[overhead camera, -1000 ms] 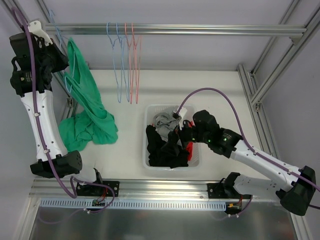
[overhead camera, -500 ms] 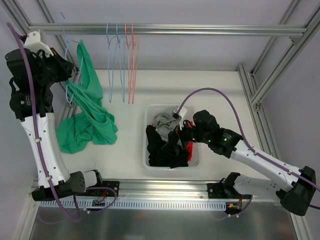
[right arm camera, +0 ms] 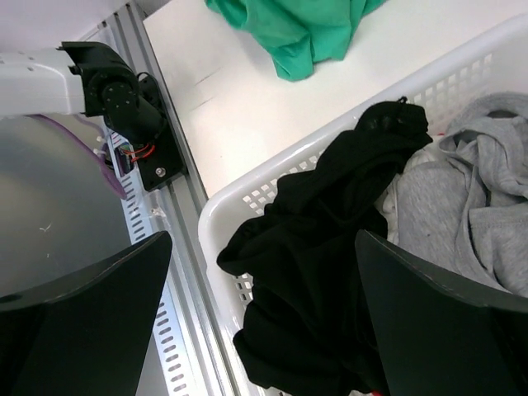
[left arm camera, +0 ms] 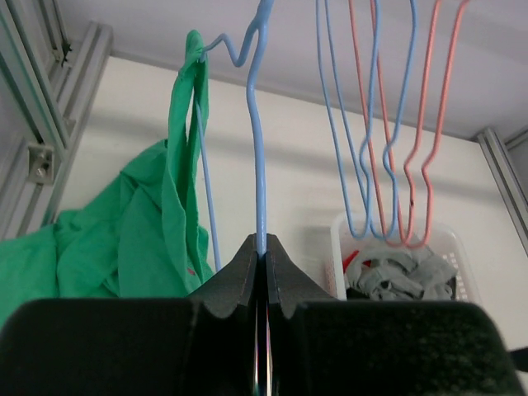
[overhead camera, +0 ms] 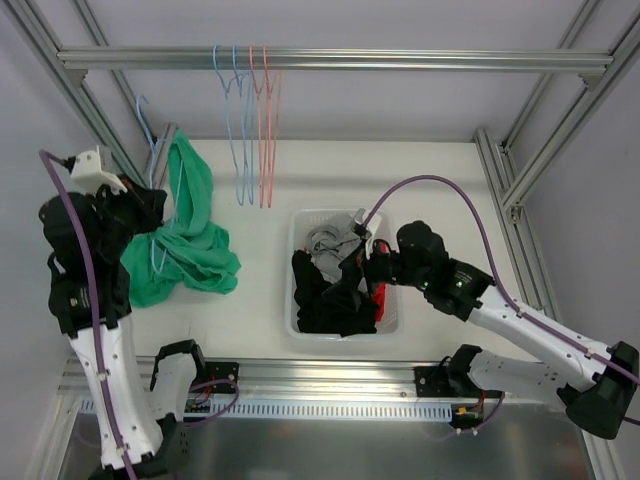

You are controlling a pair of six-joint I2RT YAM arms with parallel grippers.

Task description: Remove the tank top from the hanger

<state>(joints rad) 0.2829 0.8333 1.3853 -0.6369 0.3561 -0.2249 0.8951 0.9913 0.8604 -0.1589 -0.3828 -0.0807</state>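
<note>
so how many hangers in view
5. A blue pair and a pink pair hang on the rail; a blue hanger carrying the tank top is in the left end effector.

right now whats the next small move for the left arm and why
Probably lower the hanger toward the table, so it can be worked into the tank top. The left gripper is shut on the hanger's wire, one strap of the tank top is looped over the wire's upper bend, and most of the top lies bunched on the table.
</note>
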